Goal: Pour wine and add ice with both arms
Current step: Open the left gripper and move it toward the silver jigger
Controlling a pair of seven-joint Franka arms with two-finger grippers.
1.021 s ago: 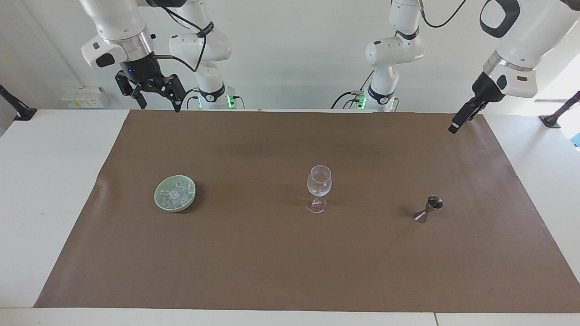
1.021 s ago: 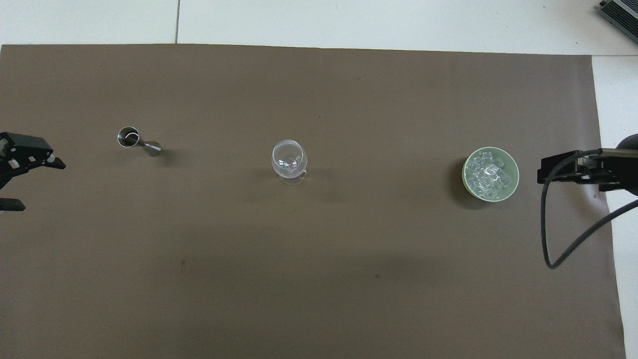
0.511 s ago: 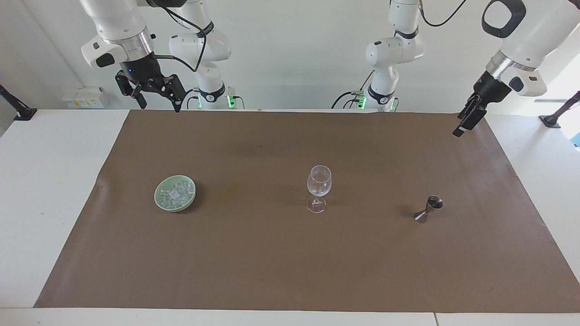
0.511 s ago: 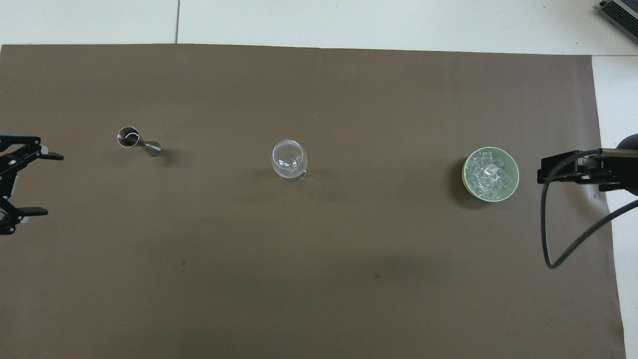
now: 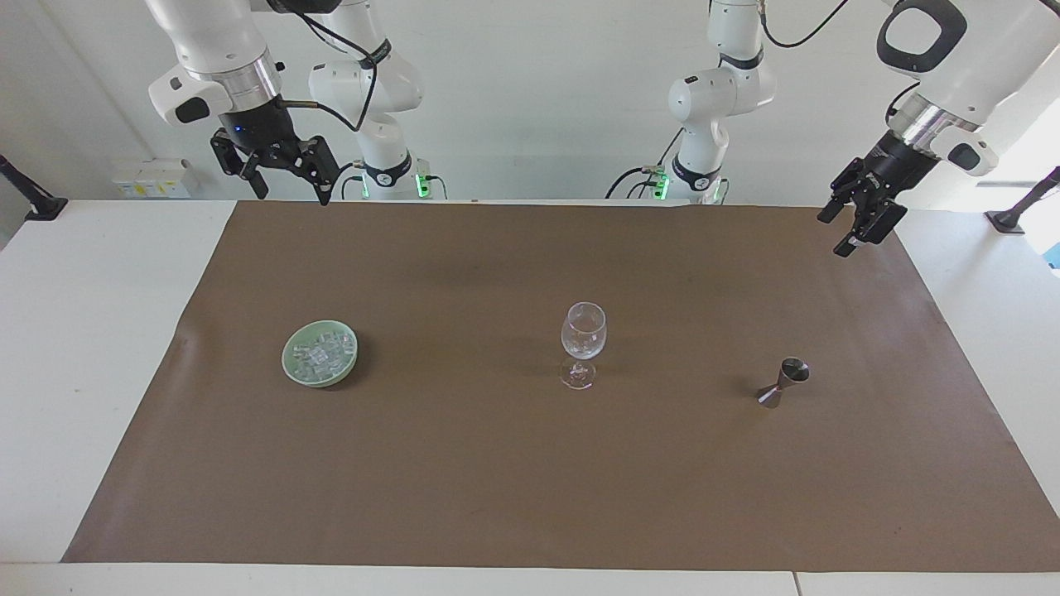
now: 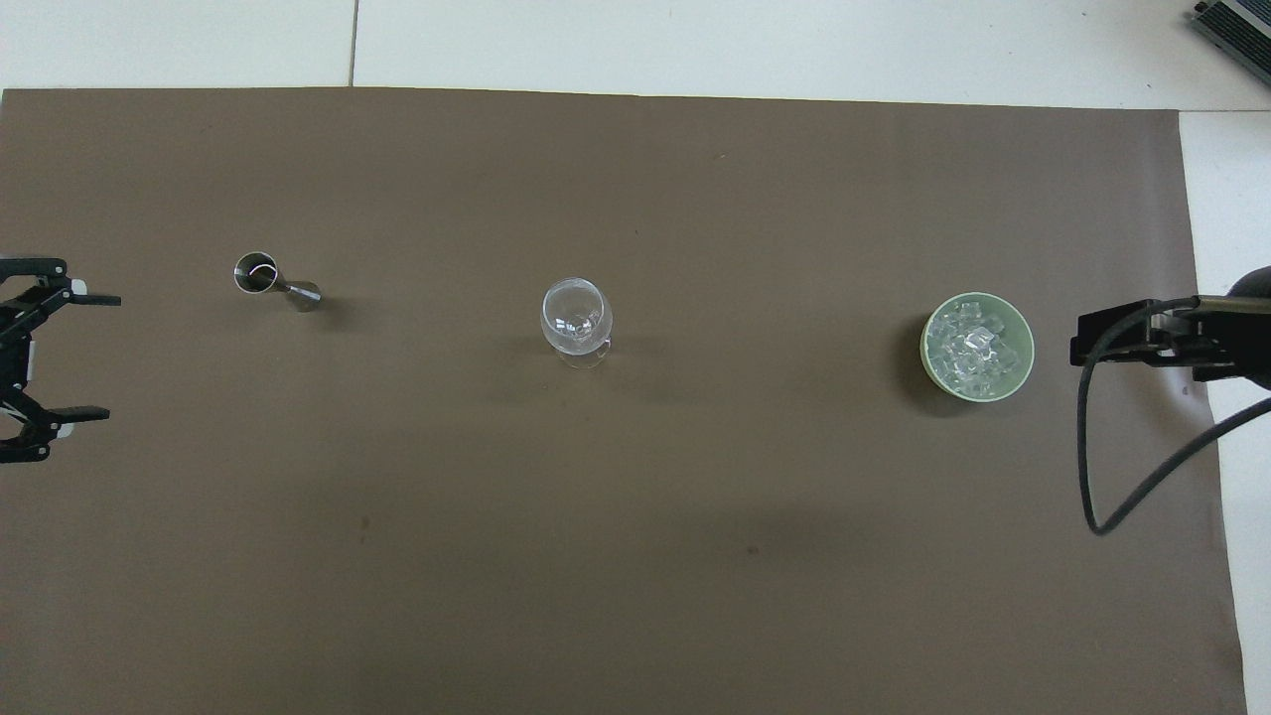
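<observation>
An empty clear stemmed wine glass (image 5: pixel 584 335) (image 6: pixel 576 316) stands upright mid-table. Toward the right arm's end sits a green bowl (image 5: pixel 287 359) (image 6: pixel 1029 350) heaped with ice (image 5: pixel 321 353) (image 6: pixel 971 348). A steel jigger (image 5: pixel 784 382) (image 6: pixel 273 281) stands toward the left arm's end; no wine shows, and I cannot tell what the jigger holds. My right gripper (image 5: pixel 291 195) (image 6: pixel 1077 345) hangs open and empty above the mat's short edge at its own end. My left gripper (image 5: pixel 834 233) (image 6: pixel 101 356) is open and empty, raised over the mat at its own end.
A brown mat (image 5: pixel 464 463) covers most of the white table (image 5: pixel 83 331). A black cable (image 6: pixel 1102 477) loops down from the right wrist. Bowl, glass and jigger stand in one row with wide gaps between them.
The left wrist has turned and dropped a little, so its spread fingers now show side by side. The right arm and the table's things have not moved.
</observation>
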